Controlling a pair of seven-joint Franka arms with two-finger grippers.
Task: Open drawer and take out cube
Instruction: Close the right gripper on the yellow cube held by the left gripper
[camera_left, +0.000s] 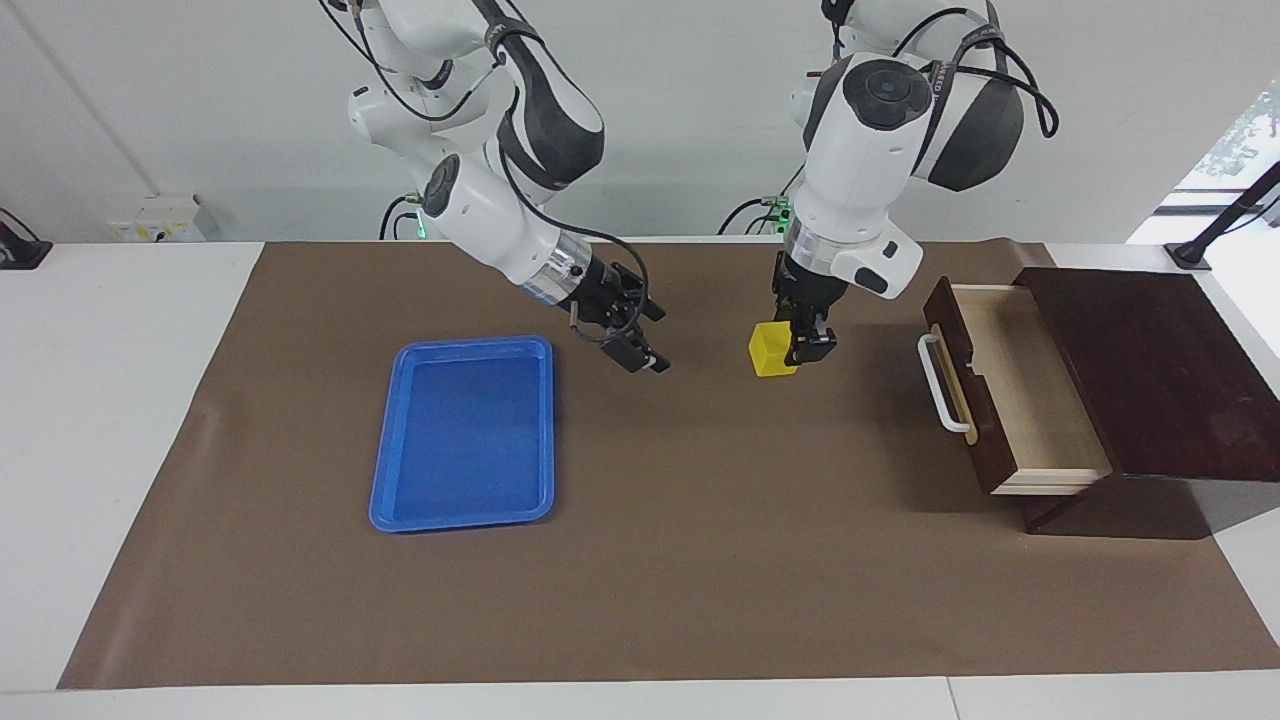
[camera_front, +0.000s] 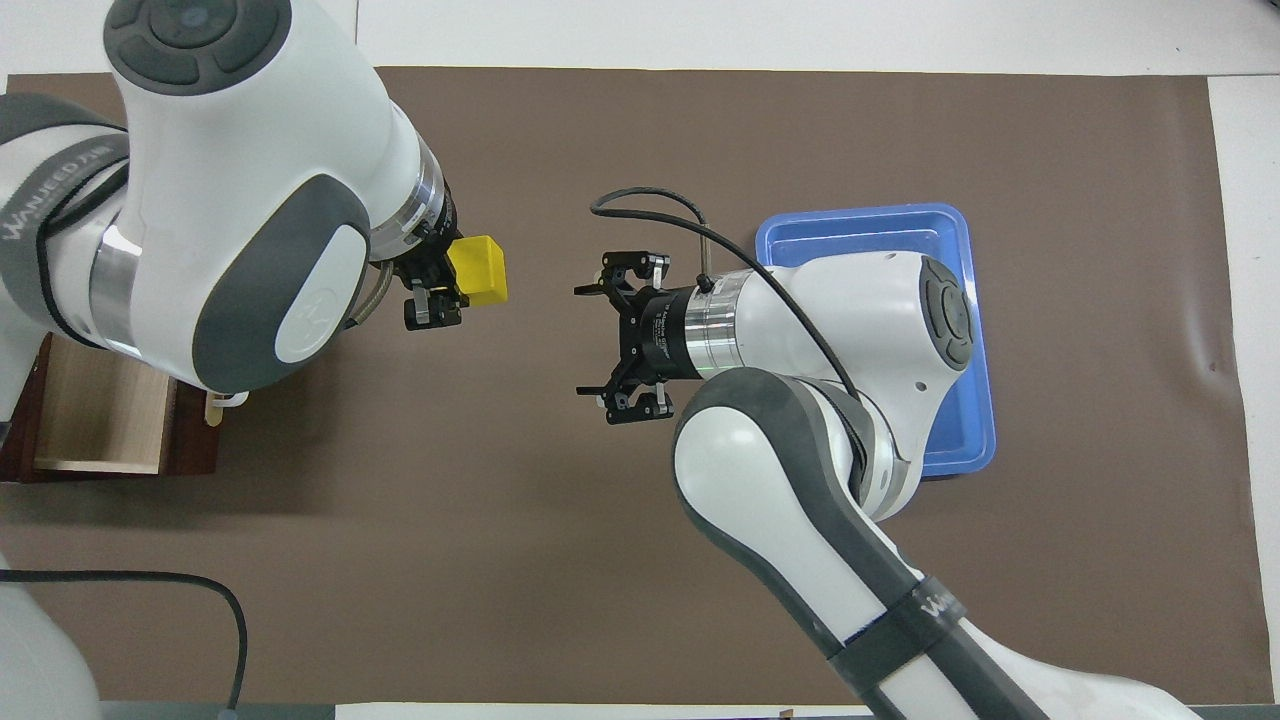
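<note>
My left gripper (camera_left: 788, 348) (camera_front: 447, 288) is shut on the small yellow cube (camera_left: 767, 351) (camera_front: 479, 270) and holds it in the air over the brown mat, away from the drawer's front. The dark wooden drawer (camera_left: 1012, 392) (camera_front: 100, 422) stands pulled out of its dark box (camera_left: 1150, 370) at the left arm's end of the table. Its pale inside shows nothing in it, and its white bar handle (camera_left: 938, 385) faces the mat. My right gripper (camera_left: 646, 338) (camera_front: 601, 343) is open, in the air over the mat between the cube and the blue tray, its fingers pointing at the cube.
A blue tray (camera_left: 460, 430) (camera_front: 870, 232) lies on the brown mat (camera_left: 700, 560) toward the right arm's end, with nothing in it. In the overhead view my right arm covers part of it.
</note>
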